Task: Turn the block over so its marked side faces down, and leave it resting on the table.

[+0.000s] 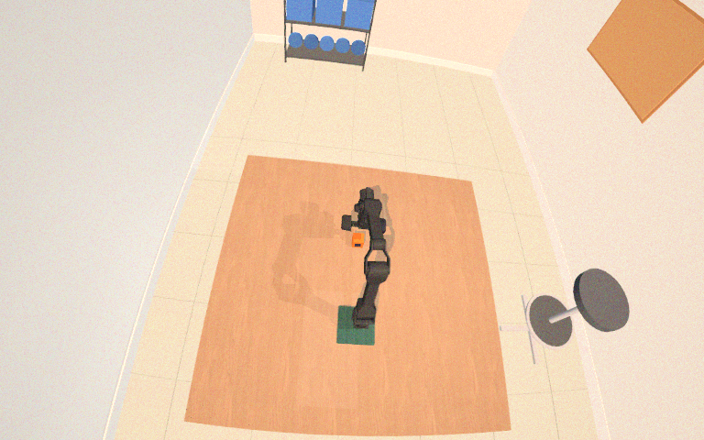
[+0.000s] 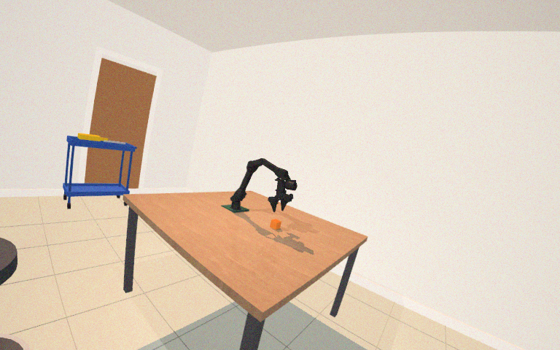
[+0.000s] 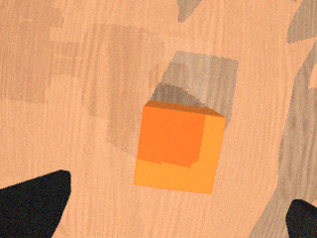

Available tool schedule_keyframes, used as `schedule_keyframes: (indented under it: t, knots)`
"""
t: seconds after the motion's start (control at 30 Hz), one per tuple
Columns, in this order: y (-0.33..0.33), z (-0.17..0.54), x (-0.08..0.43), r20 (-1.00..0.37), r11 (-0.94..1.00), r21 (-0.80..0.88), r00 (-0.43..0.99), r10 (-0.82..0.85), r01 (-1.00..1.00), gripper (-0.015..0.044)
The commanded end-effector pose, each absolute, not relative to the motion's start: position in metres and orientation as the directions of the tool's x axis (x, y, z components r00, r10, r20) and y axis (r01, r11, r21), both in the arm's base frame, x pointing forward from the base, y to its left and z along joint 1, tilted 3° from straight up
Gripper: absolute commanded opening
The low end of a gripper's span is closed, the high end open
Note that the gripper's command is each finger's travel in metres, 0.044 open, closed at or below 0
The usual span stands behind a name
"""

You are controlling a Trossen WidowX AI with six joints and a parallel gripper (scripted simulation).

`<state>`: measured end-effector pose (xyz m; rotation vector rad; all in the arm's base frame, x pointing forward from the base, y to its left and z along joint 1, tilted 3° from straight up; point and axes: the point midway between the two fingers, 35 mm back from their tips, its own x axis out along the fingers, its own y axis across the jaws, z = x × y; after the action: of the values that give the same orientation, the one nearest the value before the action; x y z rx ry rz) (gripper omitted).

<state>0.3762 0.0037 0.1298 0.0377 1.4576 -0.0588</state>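
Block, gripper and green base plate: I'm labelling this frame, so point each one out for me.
block [image 3: 177, 149], wrist view, middle of its top face
gripper [image 2: 280, 205], exterior view, midway between the open fingertips
green base plate [image 1: 346, 335], top view, bare left part

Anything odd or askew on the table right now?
Nothing stands out. The orange block sits flat on the table, intact, apart from the open gripper hanging above it. The dark patches around it are only the arm's shadow.
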Motion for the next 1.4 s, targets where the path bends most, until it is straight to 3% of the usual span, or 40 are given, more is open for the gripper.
schedule_keyframes:
  t: [0.0, 1.37]
  knots:
    - [0.003, 0.131, 0.381, -1.000, 0.998, -0.005, 0.001, -0.005, 0.063, 0.0440]
    - [0.003, 0.055, 0.380, -1.000, 0.998, -0.005, -0.019, -0.003, 0.063, 0.0440]
